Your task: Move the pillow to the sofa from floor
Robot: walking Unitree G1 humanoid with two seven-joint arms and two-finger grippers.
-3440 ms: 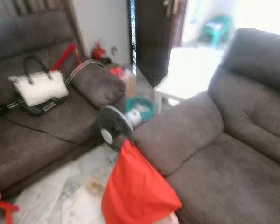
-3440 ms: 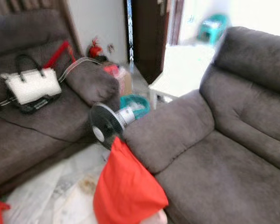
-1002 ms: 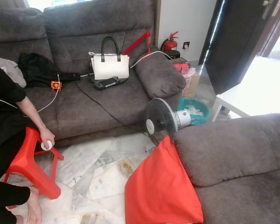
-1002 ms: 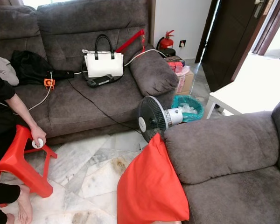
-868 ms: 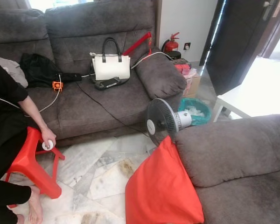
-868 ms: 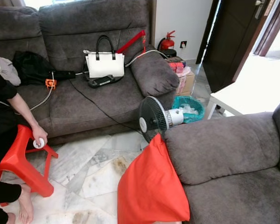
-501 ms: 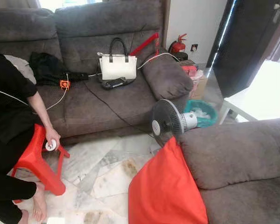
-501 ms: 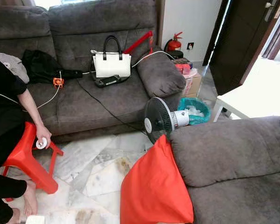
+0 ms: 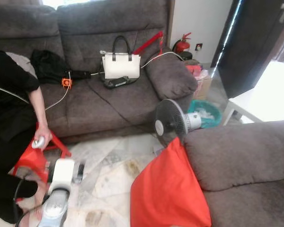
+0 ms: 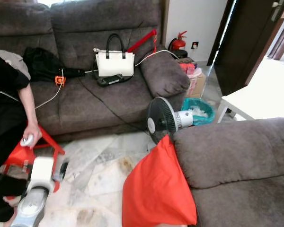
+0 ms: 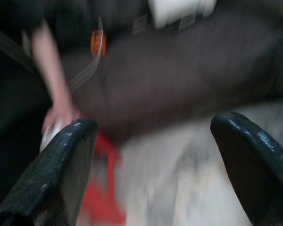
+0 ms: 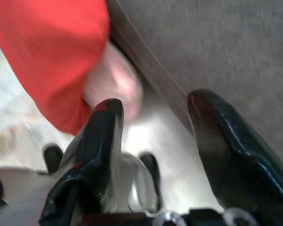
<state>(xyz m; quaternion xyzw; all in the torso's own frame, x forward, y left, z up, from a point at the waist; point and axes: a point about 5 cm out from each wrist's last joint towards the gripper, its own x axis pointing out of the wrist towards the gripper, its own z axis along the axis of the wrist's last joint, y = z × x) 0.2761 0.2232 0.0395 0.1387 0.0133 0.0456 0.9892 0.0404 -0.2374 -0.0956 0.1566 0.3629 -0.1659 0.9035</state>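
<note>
Nothing of the task is done yet, as far as the pictures show: the red pillow (image 9: pixel 169 191) is on the marble floor (image 9: pixel 109 175), propped against the front of the near sofa's armrest (image 9: pixel 236 153), with its top corner just below the table fan (image 9: pixel 173 124). It has yet to be gripped, lifted and set on a sofa seat.

Taking the pillow as landmark and going from the left: a person sits well to its left on a red stool (image 9: pixel 35 158), one hand (image 9: pixel 39 141) holding a small white object. Nearer, but apart from the pillow, the left arm reaches over the floor, and the left gripper (image 9: pixel 78 172) hangs above the marble with nothing in it. In the left wrist view its two black fingers (image 11: pixel 61 174) stand wide apart, with blurred floor and the far sofa (image 9: pixel 99 94) between them. On that far sofa, beyond the pillow, rest a white handbag (image 9: pixel 121 65) and a black cable.

To the pillow's right, in the right wrist view, the right gripper (image 12: pixel 153 136) is spread open and empty, low beside the pillow's lower edge (image 12: pixel 52 56) and the near sofa's base; I judge it touches neither.
</note>
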